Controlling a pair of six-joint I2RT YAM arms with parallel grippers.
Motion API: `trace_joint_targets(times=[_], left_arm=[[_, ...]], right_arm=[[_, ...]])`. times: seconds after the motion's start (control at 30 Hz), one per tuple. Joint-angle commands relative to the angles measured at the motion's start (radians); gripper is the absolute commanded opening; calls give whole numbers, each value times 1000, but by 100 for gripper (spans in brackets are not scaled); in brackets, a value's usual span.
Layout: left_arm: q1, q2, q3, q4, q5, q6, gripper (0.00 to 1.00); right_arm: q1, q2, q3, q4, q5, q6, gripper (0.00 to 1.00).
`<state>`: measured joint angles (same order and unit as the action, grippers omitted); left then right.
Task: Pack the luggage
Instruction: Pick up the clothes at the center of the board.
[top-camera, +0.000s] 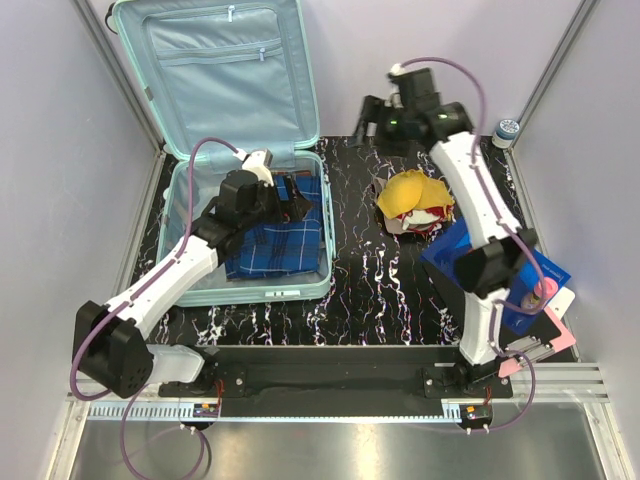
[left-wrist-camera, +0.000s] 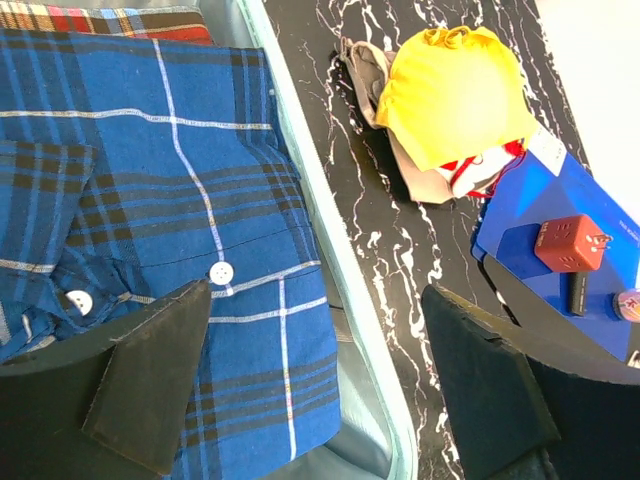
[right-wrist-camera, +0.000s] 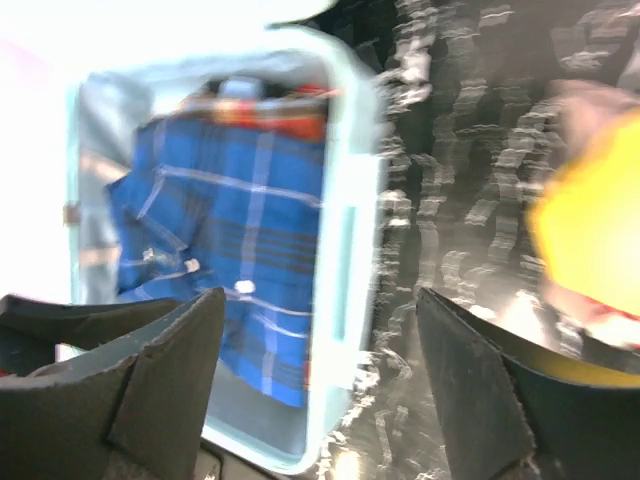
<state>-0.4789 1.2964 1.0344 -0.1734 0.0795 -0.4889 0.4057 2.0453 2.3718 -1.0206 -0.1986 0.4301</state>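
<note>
Fingers (left-wrist-camera: 150, 385) of left gripper (left-wrist-camera: 320, 390) spread, empty, over blue plaid shirt (top-camera: 275, 240) in luggage (top-camera: 262, 291); right gripper (right-wrist-camera: 320, 380) likewise spread. Yellow cap pile (top-camera: 410, 192) and blue box (top-camera: 447, 255) lie outside; partway packed, I judge.

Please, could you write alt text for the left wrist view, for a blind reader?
A blue plaid shirt lies in the mint-green luggage, below the open left gripper. Beside it, on the black marbled table, lie a yellow cloth and a flat blue box.

The black, white-veined desk (top-camera: 370, 290) carries an open mint-green suitcase (top-camera: 262, 291) at left, a yellow cloth heap (top-camera: 412, 192) near the middle, a flat blue box (top-camera: 447, 248) beside it, a small jar (top-camera: 507, 130) far right.
</note>
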Motion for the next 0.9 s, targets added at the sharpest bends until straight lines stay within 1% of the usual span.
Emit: trace_joint_targets(times=[0.0, 0.03, 0.1, 0.13, 0.2, 0.33, 0.6, 0.87], left_arm=[[-3, -23, 23, -1, -15, 29, 92], [-1, -20, 21, 0, -11, 27, 92], [-1, -19, 16, -1, -7, 27, 92], [-3, -19, 13, -1, -6, 24, 92], [-1, -16, 7, -3, -4, 23, 93], [-3, -3, 4, -1, 8, 13, 93], [-1, 6, -5, -1, 14, 3, 92], [-1, -11, -14, -5, 5, 4, 93]], right_arm=[[-126, -97, -195, 28, 33, -40, 85], [-151, -109, -279, 45, 24, -39, 86], [-214, -143, -359, 97, 10, -34, 86], [-232, -152, -428, 114, -7, -27, 86], [-272, -169, -482, 148, -15, -21, 86], [-294, -174, -580, 169, 1, -22, 86], [-301, -122, -635, 192, 116, -16, 90], [-318, -25, -600, 212, 120, -5, 90]])
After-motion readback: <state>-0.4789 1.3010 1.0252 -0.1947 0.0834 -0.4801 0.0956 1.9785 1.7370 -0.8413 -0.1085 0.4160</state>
